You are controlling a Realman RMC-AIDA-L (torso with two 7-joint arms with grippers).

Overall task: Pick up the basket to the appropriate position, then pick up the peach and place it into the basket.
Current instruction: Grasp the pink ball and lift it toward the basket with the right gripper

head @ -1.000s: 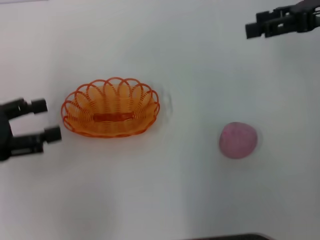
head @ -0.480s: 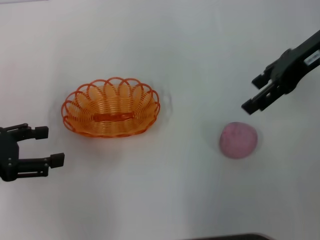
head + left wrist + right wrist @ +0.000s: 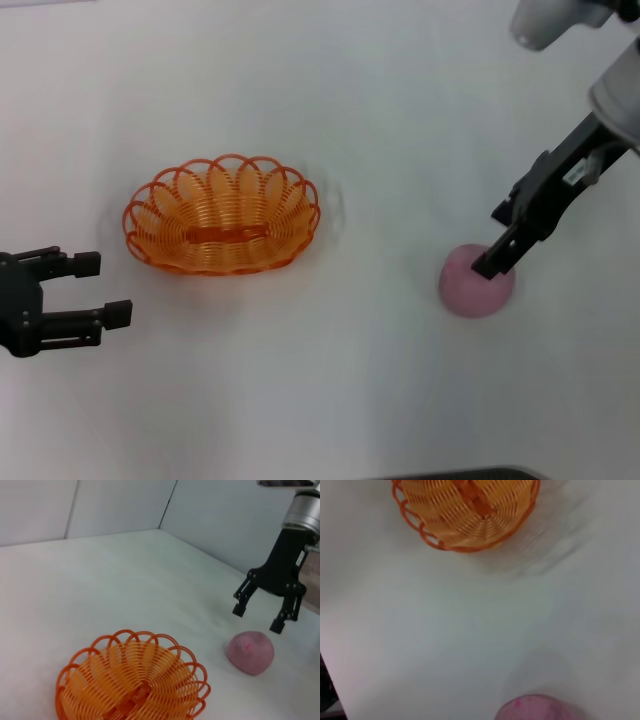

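Observation:
The orange wire basket [image 3: 222, 228] sits upright on the white table, left of centre. It is empty. The pink peach [image 3: 468, 292] lies on the table to the right. My right gripper [image 3: 497, 240] is open and hangs just above the peach, with one finger over the peach and the other beyond its far edge. In the left wrist view the right gripper [image 3: 257, 618] is still slightly above the peach [image 3: 250, 652], not touching it. My left gripper [image 3: 105, 288] is open and empty, a short way from the basket's left end.
The white table [image 3: 330, 400] carries only the basket and the peach. The right wrist view shows the basket [image 3: 465, 510] and the top of the peach [image 3: 540, 709]. A grey wall [image 3: 225, 515] rises behind the table in the left wrist view.
My right gripper has come down from the far right corner to just above the peach. My left gripper came down lower near the basket's left end, then held still.

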